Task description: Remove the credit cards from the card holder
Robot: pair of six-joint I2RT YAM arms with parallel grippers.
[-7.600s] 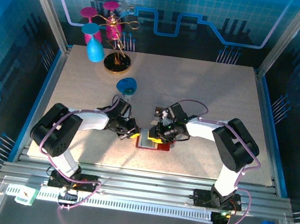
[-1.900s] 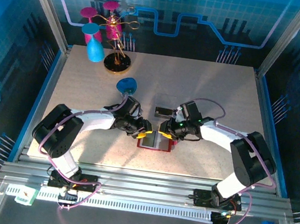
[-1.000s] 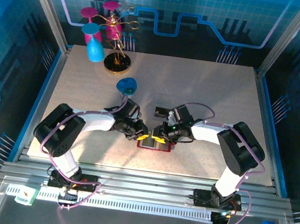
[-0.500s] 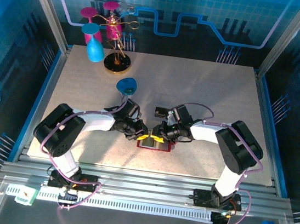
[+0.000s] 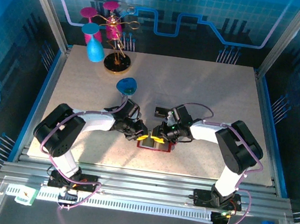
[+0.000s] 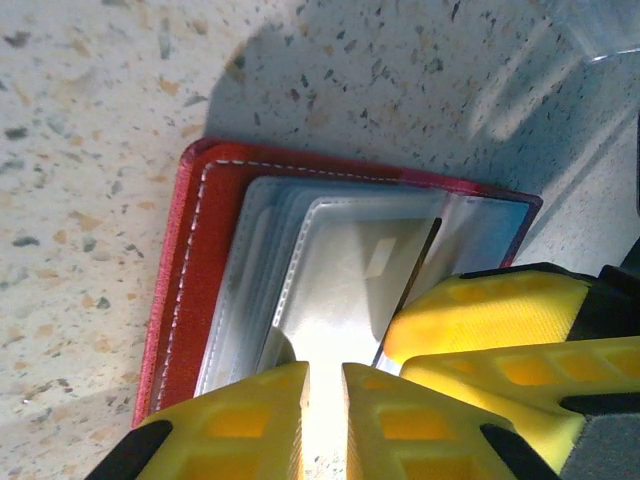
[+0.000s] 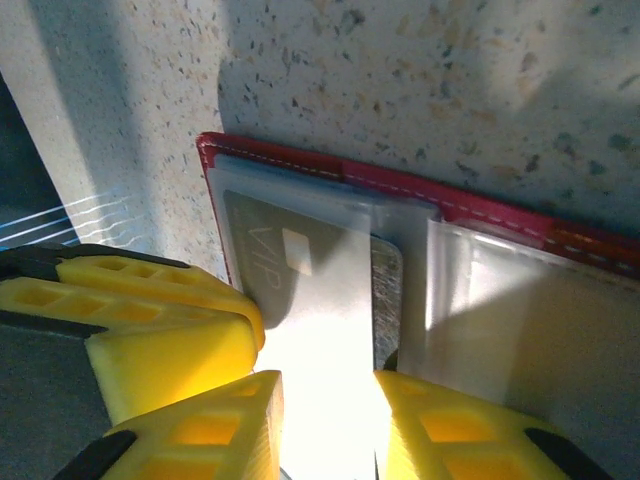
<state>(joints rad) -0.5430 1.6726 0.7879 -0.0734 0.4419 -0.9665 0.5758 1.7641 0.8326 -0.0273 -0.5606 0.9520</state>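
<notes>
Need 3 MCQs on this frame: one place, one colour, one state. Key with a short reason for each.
1. Where does the holder lie?
A. near-middle of the table, where both arms meet
B. back left corner
C. far right edge

2. What colour are the fingers?
A. black
B. blue
C. yellow

3. What state is the holder in?
A. snapped shut
B. open, a card showing in a clear sleeve
C. open, face down

Key:
1 A: the top view shows its red edge under both arm tips, just ahead of the bases.
2 C: both wrist views show yellow pads.
3 B: the wrist views show the red cover laid flat, with sleeves and a grey card on top.
</notes>
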